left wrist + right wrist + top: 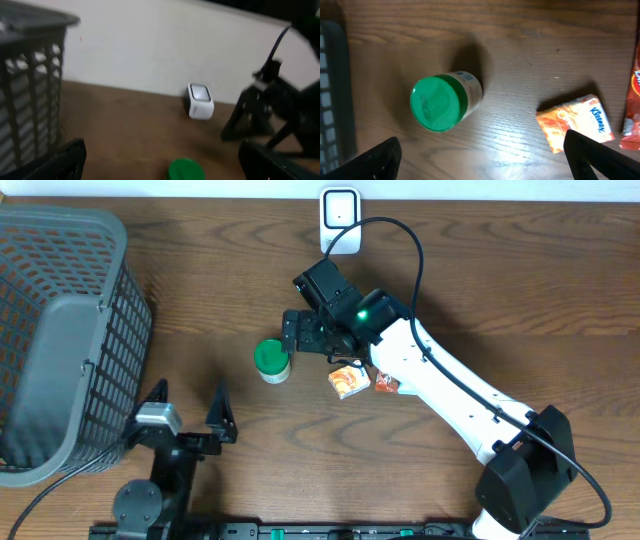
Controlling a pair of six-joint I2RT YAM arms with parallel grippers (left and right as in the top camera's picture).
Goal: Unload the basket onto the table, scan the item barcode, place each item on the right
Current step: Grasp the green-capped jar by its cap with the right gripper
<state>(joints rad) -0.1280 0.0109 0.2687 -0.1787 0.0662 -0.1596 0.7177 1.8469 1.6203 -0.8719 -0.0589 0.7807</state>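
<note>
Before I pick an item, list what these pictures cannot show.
- Jar barcode: right wrist, lid hides most of the label; overhead, too small.
- Red packet: right wrist, cut by the right edge; overhead, partly under the right arm.
- Scanner window: left wrist, blurred.

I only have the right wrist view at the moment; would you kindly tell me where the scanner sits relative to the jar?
Observer: The white scanner stands at the far edge of the table, beyond the green-lidded jar and slightly to its right.
Operator: Thank you. Where is the other arm?
Observer: The left gripper is open and empty near the front edge, beside the basket.
</note>
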